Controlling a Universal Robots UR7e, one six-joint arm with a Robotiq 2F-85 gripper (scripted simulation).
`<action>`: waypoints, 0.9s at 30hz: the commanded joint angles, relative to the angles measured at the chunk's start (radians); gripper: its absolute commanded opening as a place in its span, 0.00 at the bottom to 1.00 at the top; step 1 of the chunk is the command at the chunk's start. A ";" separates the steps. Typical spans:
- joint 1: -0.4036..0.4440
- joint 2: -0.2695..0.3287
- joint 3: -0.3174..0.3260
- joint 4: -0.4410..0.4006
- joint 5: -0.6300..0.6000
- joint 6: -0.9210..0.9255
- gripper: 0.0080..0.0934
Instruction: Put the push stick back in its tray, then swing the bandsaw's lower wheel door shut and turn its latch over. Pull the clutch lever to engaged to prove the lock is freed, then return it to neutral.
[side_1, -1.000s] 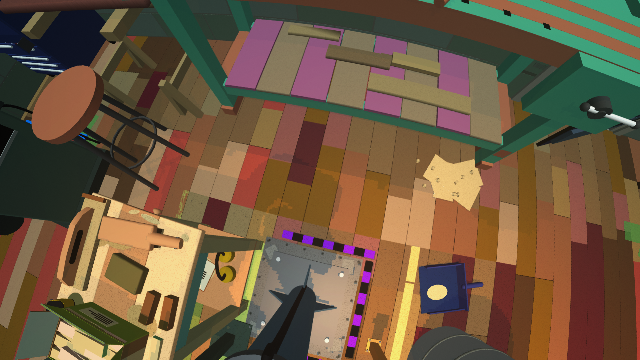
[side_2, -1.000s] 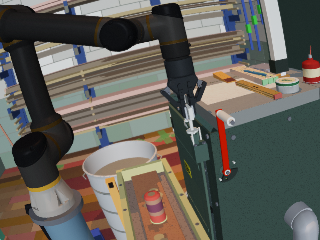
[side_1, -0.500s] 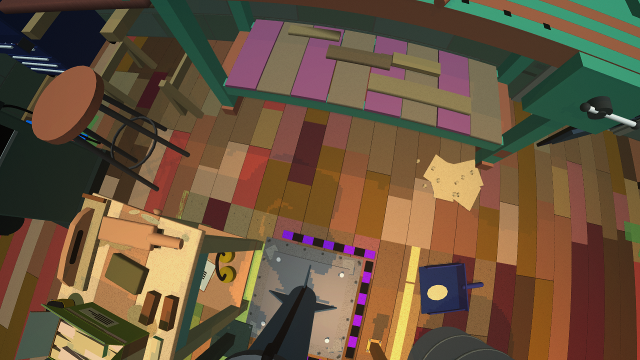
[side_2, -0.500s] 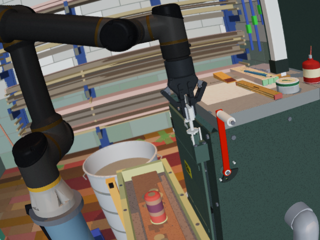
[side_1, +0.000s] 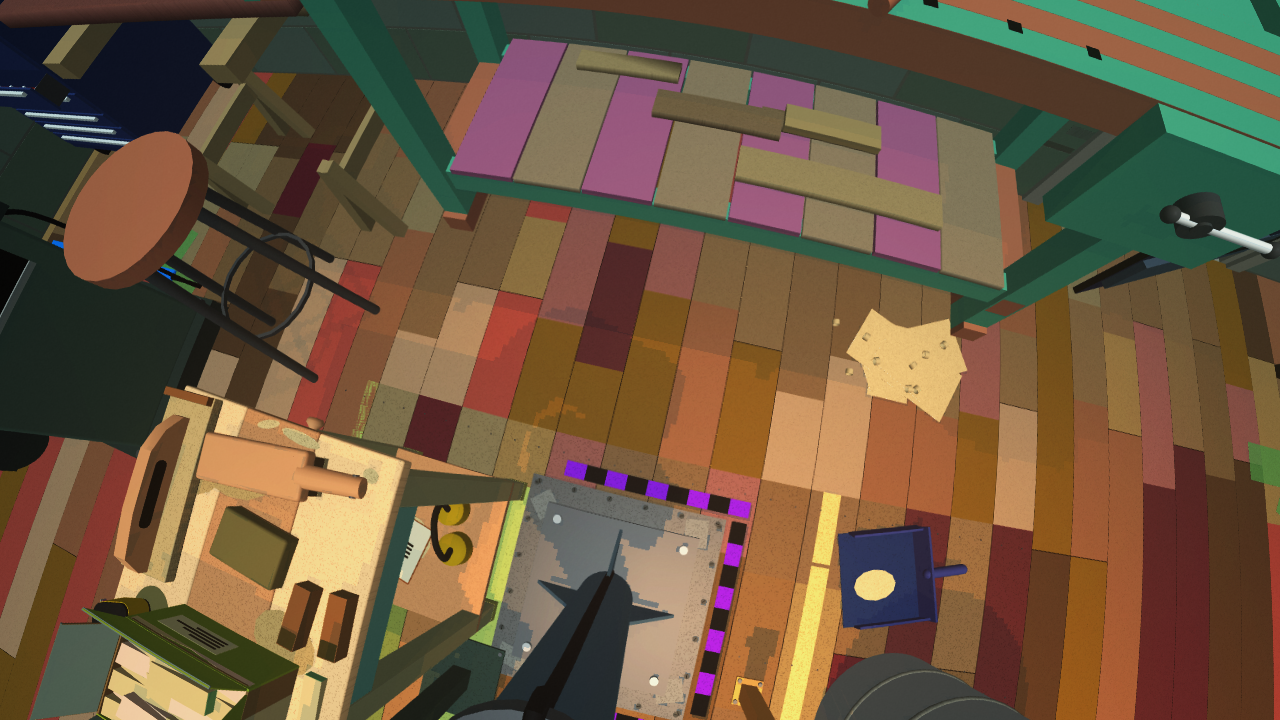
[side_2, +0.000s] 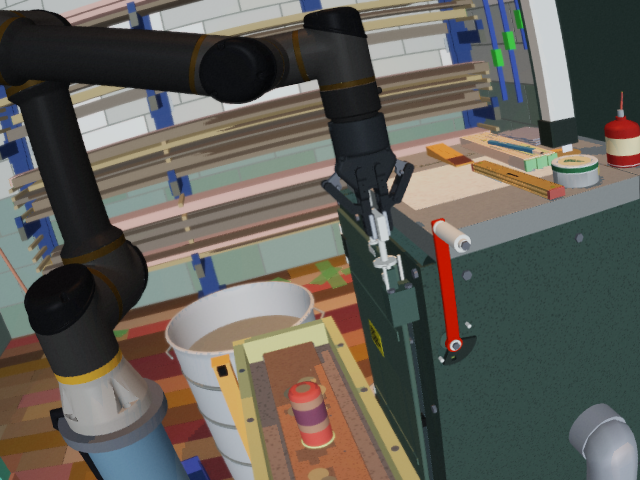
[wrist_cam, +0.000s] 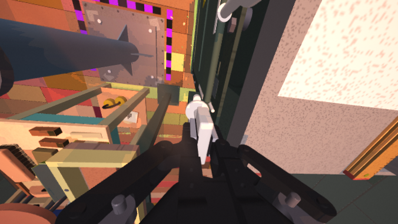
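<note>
My gripper (side_2: 377, 219) (wrist_cam: 203, 138) points down at the top corner of the dark green bandsaw cabinet (side_2: 517, 330). Below it the white latch (side_2: 381, 243) (wrist_cam: 201, 123) stands upright on the edge of the lower wheel door (side_2: 385, 330). The door lies flat against the cabinet. The red clutch lever (side_2: 447, 284) with a white knob stands upright on the cabinet's front face, right of the latch. The tray (side_2: 310, 403) sits low beside the door, with a striped red cylinder (side_2: 310, 413) standing in it. The push stick is not clearly visible. My gripper is closed around the latch handle.
A white bucket (side_2: 232, 336) stands left of the tray, near my arm's base. The cabinet top carries a level (side_2: 517, 178), a tape roll (side_2: 575, 170) and a red bottle (side_2: 622, 139). A grey pipe elbow (side_2: 605, 439) juts out low on the right.
</note>
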 joint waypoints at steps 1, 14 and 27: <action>0.000 -0.001 -0.001 0.000 0.000 0.000 0.13; 0.000 -0.001 -0.001 0.000 0.000 0.000 0.35; 0.000 -0.001 -0.002 0.002 0.000 0.000 0.35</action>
